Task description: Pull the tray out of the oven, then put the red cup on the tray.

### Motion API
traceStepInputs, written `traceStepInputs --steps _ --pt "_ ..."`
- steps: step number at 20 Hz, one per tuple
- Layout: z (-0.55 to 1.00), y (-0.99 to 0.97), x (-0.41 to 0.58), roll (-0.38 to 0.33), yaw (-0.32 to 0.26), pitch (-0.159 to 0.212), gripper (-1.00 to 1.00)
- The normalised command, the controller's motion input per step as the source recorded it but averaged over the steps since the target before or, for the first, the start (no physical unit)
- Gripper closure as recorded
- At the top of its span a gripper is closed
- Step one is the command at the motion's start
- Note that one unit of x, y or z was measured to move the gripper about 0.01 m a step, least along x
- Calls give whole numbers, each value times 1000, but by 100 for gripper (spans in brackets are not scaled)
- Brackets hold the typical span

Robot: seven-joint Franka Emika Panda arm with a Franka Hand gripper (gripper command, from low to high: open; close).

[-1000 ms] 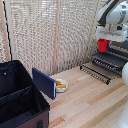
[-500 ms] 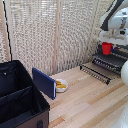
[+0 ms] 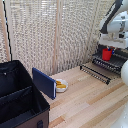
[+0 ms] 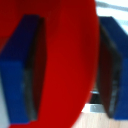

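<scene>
In the exterior view my gripper (image 3: 107,49) hangs at the right, opening on the red cup (image 3: 106,54). The cup is upright just above the tray (image 3: 113,63), a dark rack of thin bars that sticks out of the oven (image 3: 122,55). The arm hides most of the oven at the frame's right edge. I cannot tell whether the cup touches the bars. In the wrist view the red cup (image 4: 65,45) fills the frame, and the blue finger pads (image 4: 27,70) stand apart, one inside it and one outside its wall.
The oven's door panel (image 3: 95,73), with its long bar handle, lies open in front of the tray. A white bowl of yellow food (image 3: 61,86) sits beside an upright blue panel (image 3: 44,82). A large black case (image 3: 17,100) fills the exterior view's left. A slatted blind forms the back.
The gripper has come down with the red cup, from above the tray to just over its bars. Nothing else has moved.
</scene>
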Motion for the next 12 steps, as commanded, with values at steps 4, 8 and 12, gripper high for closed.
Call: traceStepInputs --steps 4,8,12 --pt "152 0 112 -11 -44 50 -100" --pt "614 0 273 0 -88 131 -100" --pt "795 48 267 -8 -140 148 -100"
